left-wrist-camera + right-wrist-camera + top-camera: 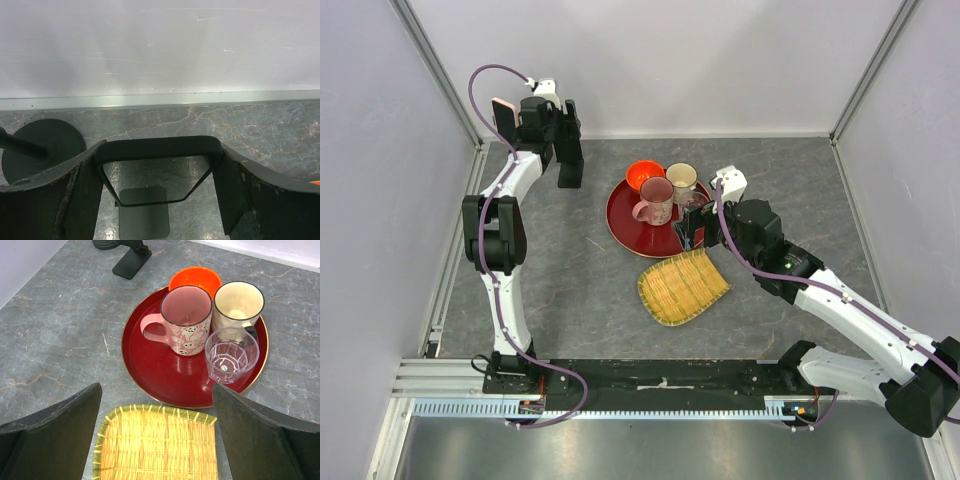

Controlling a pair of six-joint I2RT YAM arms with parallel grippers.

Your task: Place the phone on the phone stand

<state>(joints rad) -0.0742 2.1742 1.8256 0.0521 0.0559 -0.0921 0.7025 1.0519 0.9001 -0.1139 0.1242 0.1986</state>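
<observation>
Your left gripper (157, 170) is closed on something black; right gripper (156, 405) spread, empty — pink phone (504, 118) looks seated on the phone stand (42, 145), so no grip needed.

From high up at 6 o'clock, the top camera sees the whole table (570, 300). The left wrist camera sits low at 11 o'clock, facing the back wall (160, 45). The right wrist camera looks down from close by at the red tray (150, 372), which the top view also shows.
</observation>
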